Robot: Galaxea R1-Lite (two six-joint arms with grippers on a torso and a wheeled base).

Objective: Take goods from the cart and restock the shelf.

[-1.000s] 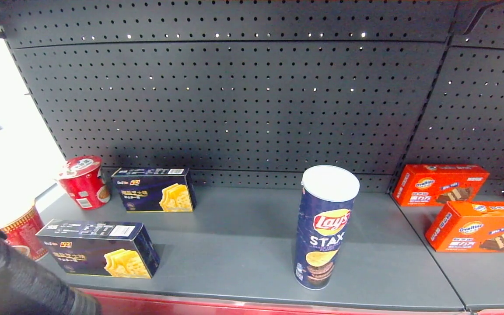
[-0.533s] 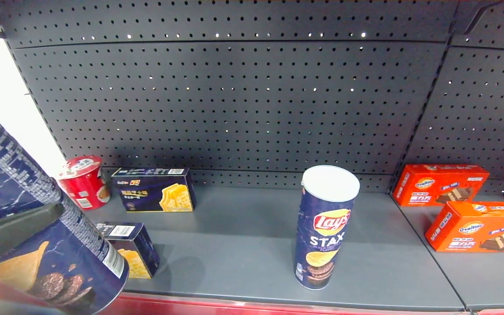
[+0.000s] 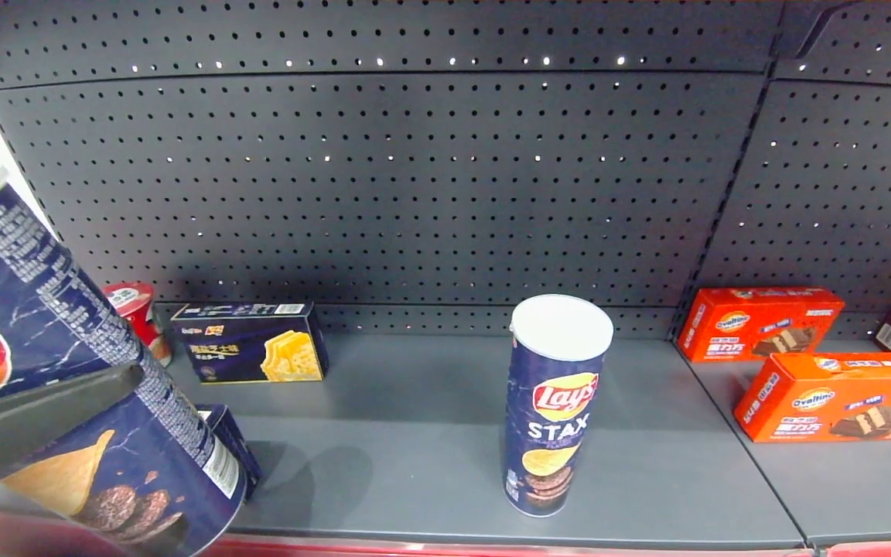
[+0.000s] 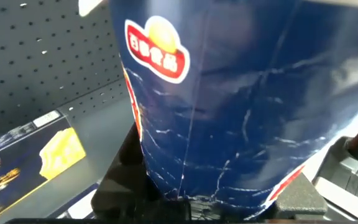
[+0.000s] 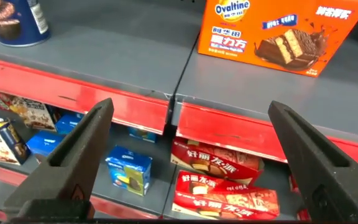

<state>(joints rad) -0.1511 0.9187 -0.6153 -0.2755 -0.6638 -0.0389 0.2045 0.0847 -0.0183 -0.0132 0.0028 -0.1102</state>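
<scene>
My left gripper (image 4: pixel 216 202) is shut on a dark blue chips can (image 3: pixel 66 371), held tilted at the shelf's front left corner. One dark finger (image 3: pixel 51 406) lies across the can's side. In the left wrist view the held can (image 4: pixel 241 112) is close up. A second identical chips can (image 3: pixel 558 402) stands upright with a white lid in the middle of the grey shelf (image 3: pixel 414 433). My right gripper (image 5: pixel 197 168) is open and holds nothing, in front of the shelf's red edge, below an orange box (image 5: pixel 278 34).
On the shelf's left are a navy cracker box (image 3: pixel 248 352), another (image 3: pixel 233 445) partly behind the held can, and a red cup (image 3: pixel 132 305). Two orange boxes (image 3: pixel 762 325) (image 3: pixel 840 394) lie on the right. The lower shelf holds red boxes (image 5: pixel 222 186).
The left gripper has come in from the lower left with the chips can, which now covers most of the front cracker box. The head camera has shifted a little.
</scene>
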